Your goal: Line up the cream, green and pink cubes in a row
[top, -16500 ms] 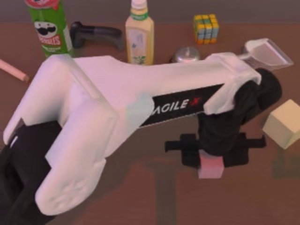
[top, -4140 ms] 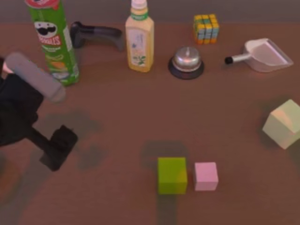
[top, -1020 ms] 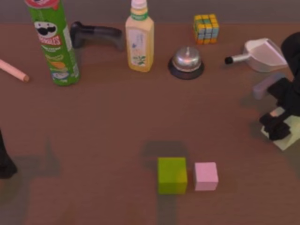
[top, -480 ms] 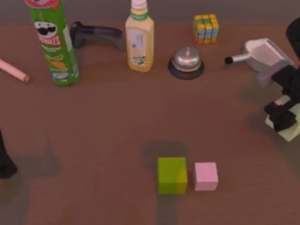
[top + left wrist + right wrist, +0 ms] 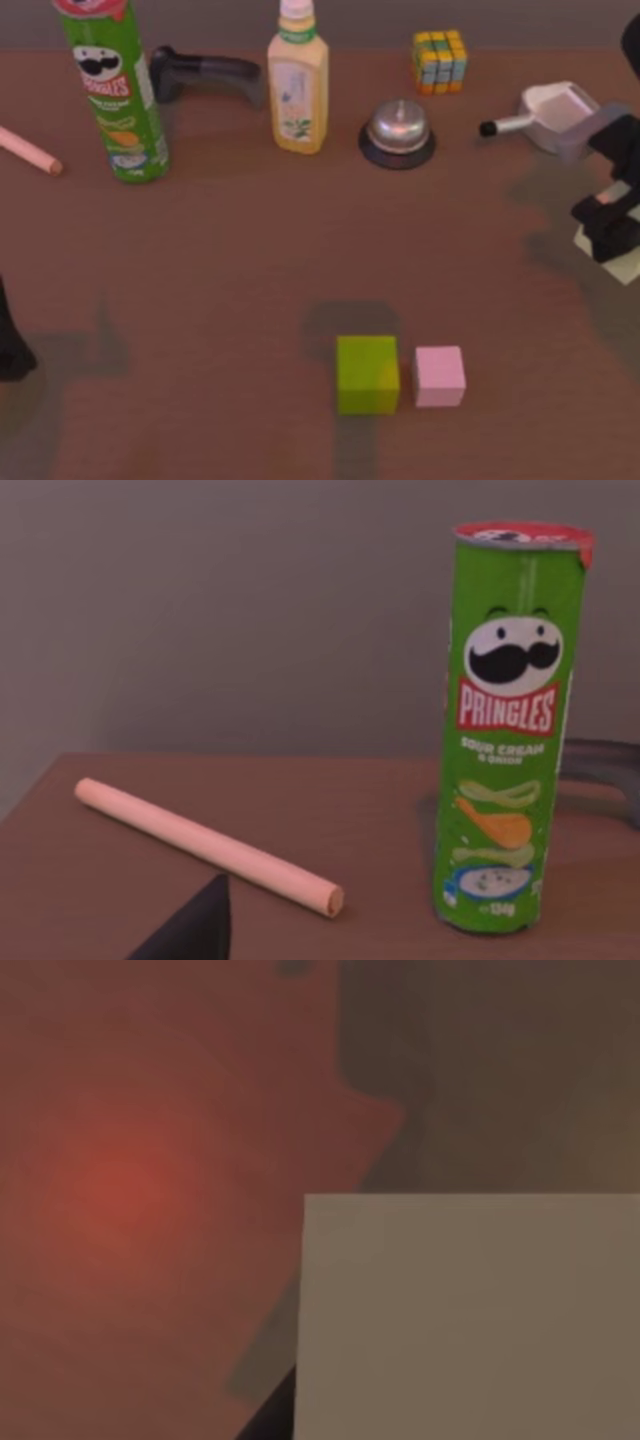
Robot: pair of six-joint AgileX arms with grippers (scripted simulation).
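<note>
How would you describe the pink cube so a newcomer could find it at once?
Start at the tall green crisp can at the table's far left, then look to the near middle. Two cubes sit there side by side; the pink cube is the smaller, on the right of the green cube.

Bench (image 5: 230, 260) centre open btwn back-row clutter & green cube (image 5: 367, 373)/pink cube (image 5: 439, 376). Right end effector (image 5: 612, 228) crowds right edge, dustpan (image 5: 560, 117) just behind.

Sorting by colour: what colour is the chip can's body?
Bright green chip can, red lid; clearest in the left wrist view.
</note>
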